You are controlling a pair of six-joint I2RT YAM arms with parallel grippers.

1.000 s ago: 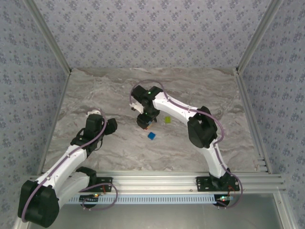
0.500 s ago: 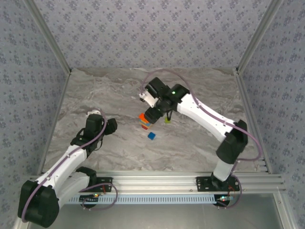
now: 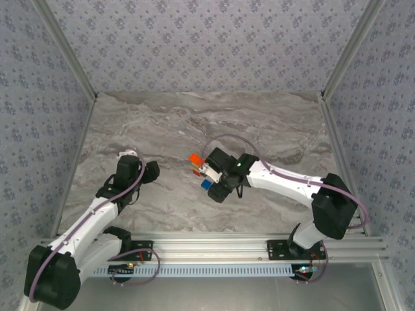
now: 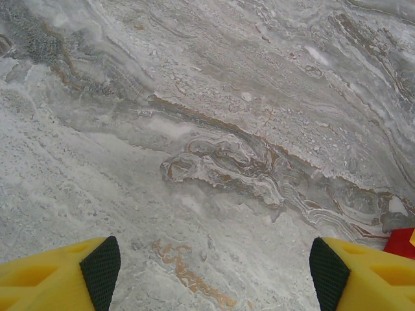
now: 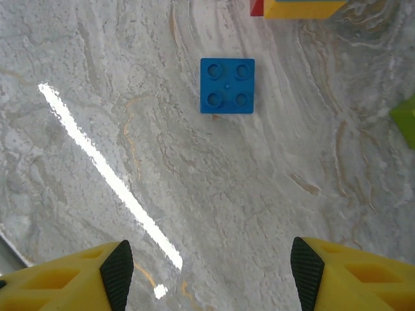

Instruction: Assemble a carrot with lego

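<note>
A loose blue two-by-two brick (image 5: 227, 85) lies flat on the marble table, studs up, ahead of my right gripper (image 5: 211, 278), which is open and holds nothing. Beyond it, cut by the top edge, sits a small joined stack (image 5: 301, 6) showing yellow, blue and a red end. A lime green brick (image 5: 405, 120) peeks in at the right edge. From above, the right gripper (image 3: 218, 190) hovers just right of the blue brick (image 3: 205, 184). An orange brick (image 3: 194, 158) lies behind it. My left gripper (image 4: 214, 275) is open over bare marble, with a red piece (image 4: 402, 243) at its right edge.
The marble table (image 3: 142, 123) is walled by patterned panels at the back and both sides, with an aluminium rail (image 3: 214, 243) along the near edge. My left gripper (image 3: 150, 170) rests at mid-left, well apart from the bricks.
The right arm has lifted off the stack and orange brick, swung back, then come forward and down beside the blue brick. The left arm has stayed still.
</note>
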